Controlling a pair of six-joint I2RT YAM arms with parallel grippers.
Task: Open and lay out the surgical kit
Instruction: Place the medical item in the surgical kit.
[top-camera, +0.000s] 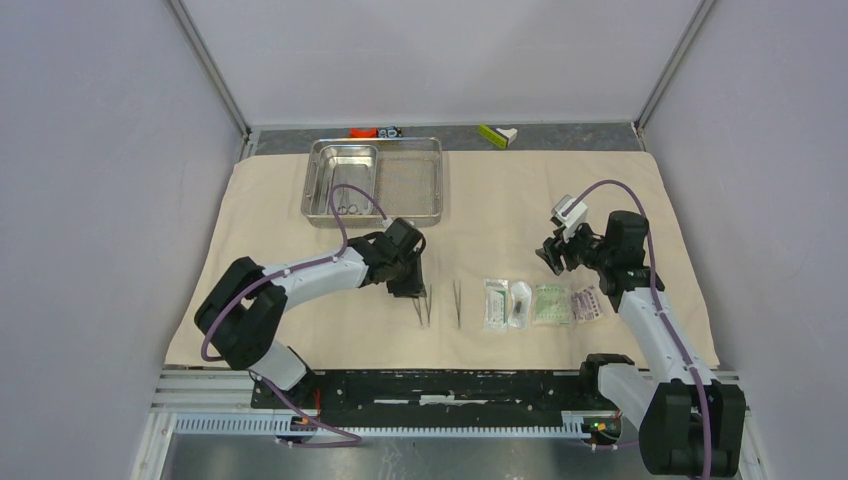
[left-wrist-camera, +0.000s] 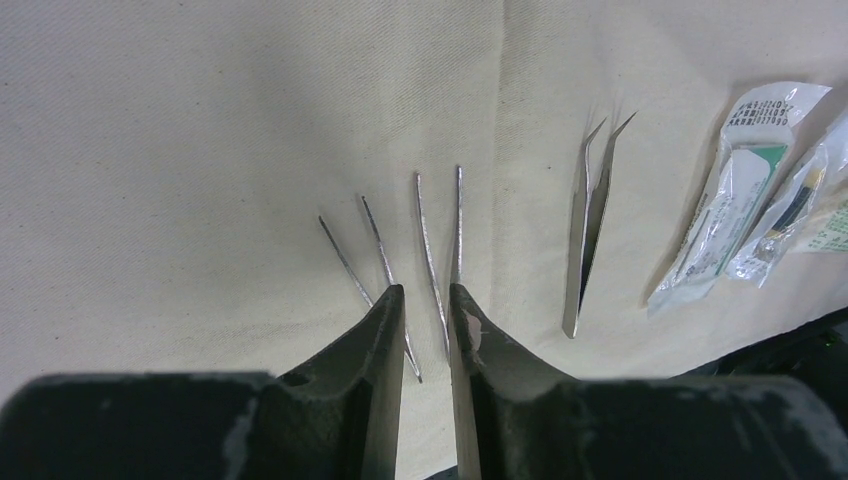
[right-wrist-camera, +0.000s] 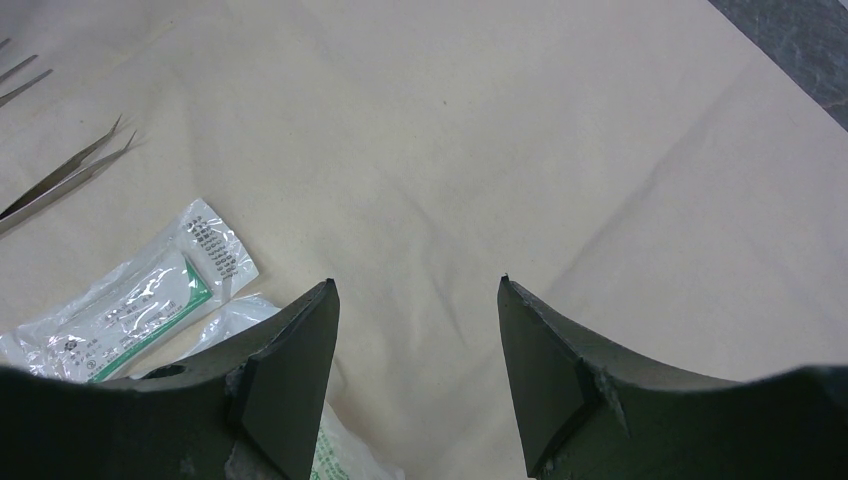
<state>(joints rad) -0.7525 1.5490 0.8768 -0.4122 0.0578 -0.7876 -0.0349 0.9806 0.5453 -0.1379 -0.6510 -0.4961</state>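
Observation:
The beige cloth wrap (top-camera: 500, 215) lies spread flat on the table. The steel tray (top-camera: 415, 180) stands at its far left with the smaller inner tray (top-camera: 345, 170) inside. My left gripper (top-camera: 410, 290) (left-wrist-camera: 425, 288) hovers low over two thin forceps (left-wrist-camera: 372, 250) (left-wrist-camera: 438, 235) that lie on the cloth. Its jaws stand slightly apart with parts of the forceps showing on the cloth between them. Pointed tweezers (left-wrist-camera: 588, 230) (top-camera: 457, 302) lie just to the right. Several sealed packets (top-camera: 540, 303) (left-wrist-camera: 735, 190) lie in a row beyond. My right gripper (top-camera: 553, 262) (right-wrist-camera: 416, 282) hangs open and empty above the packets.
A yellow-green and white object (top-camera: 497, 134) and orange and black pieces (top-camera: 375, 131) sit on the grey strip behind the cloth. Grey walls close in both sides. The black base rail (top-camera: 440, 388) runs along the near edge.

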